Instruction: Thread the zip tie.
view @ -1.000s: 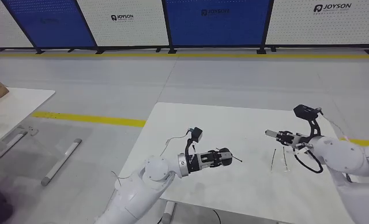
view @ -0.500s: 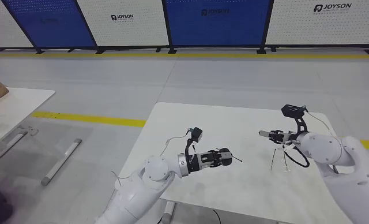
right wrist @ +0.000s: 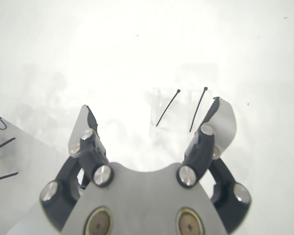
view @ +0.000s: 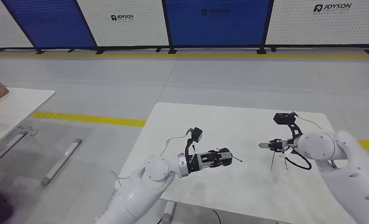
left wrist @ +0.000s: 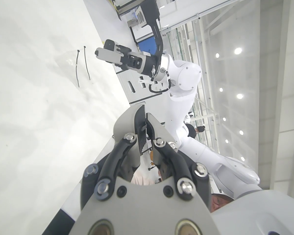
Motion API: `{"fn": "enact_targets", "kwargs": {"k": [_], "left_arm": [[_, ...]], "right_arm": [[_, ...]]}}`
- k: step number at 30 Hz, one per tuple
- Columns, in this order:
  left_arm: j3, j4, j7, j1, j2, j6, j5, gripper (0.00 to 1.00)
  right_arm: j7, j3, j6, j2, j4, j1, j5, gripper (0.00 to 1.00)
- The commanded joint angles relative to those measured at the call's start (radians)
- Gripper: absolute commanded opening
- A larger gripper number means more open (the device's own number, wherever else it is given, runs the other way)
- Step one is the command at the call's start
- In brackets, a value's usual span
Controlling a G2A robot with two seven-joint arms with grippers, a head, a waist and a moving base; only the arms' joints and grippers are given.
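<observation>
Two black zip ties [view: 278, 160] lie side by side on a clear plastic sheet [right wrist: 183, 113] at the right of the white table [view: 230, 120]. In the right wrist view they show as one tie [right wrist: 167, 107] and another [right wrist: 198, 110] just ahead of my right gripper [right wrist: 153, 111], which is open and empty. From above, that right gripper [view: 264, 145] hovers just behind the ties. My left gripper [view: 230, 157] is at the table's middle front, shut on a thin black zip tie [view: 237, 159] whose tip pokes out toward the right. The left gripper [left wrist: 145, 123] points at the right gripper [left wrist: 105, 52].
The table's front edge runs close under the left arm. A second white table [view: 17, 103] stands far left across the floor. Bare tabletop lies between the two grippers and behind them.
My right gripper has moved down nearer the two lying zip ties. The left arm and its held tie have stayed still.
</observation>
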Motion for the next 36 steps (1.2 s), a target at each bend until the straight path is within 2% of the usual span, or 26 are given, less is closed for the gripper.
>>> {"fn": "enact_targets", "kwargs": {"k": [1, 11, 13, 16, 18, 19, 27, 30, 35, 36], "left_arm": [[0.0, 0.0, 0.0, 0.0, 0.0, 0.0, 0.0, 0.0], [0.0, 0.0, 0.0, 0.0, 0.0, 0.0, 0.0, 0.0], [0.0, 0.0, 0.0, 0.0, 0.0, 0.0, 0.0, 0.0], [0.0, 0.0, 0.0, 0.0, 0.0, 0.0, 0.0, 0.0], [0.0, 0.0, 0.0, 0.0, 0.0, 0.0, 0.0, 0.0], [0.0, 0.0, 0.0, 0.0, 0.0, 0.0, 0.0, 0.0], [0.0, 0.0, 0.0, 0.0, 0.0, 0.0, 0.0, 0.0], [0.0, 0.0, 0.0, 0.0, 0.0, 0.0, 0.0, 0.0], [0.0, 0.0, 0.0, 0.0, 0.0, 0.0, 0.0, 0.0], [0.0, 0.0, 0.0, 0.0, 0.0, 0.0, 0.0, 0.0]], "right_arm": [[0.018, -0.015, -0.003, -0.001, -0.006, 0.005, -0.034, 1.0], [0.003, -0.014, -0.004, -0.001, -0.005, -0.002, -0.031, 1.0], [0.002, -0.008, 0.015, -0.002, 0.0, -0.013, -0.018, 1.0], [0.05, -0.002, 0.055, -0.006, 0.024, 0.004, 0.011, 1.0], [0.107, -0.016, 0.064, -0.011, 0.047, 0.032, 0.021, 1.0], [0.104, -0.021, 0.071, -0.014, 0.056, 0.045, 0.014, 1.0], [0.104, -0.021, 0.071, -0.014, 0.056, 0.045, 0.014, 1.0], [0.088, -0.021, 0.033, -0.014, 0.062, 0.029, 0.022, 1.0], [0.082, -0.026, 0.082, -0.015, 0.055, 0.027, -0.018, 1.0], [0.081, -0.026, 0.089, -0.016, 0.053, 0.027, -0.021, 0.73]]}}
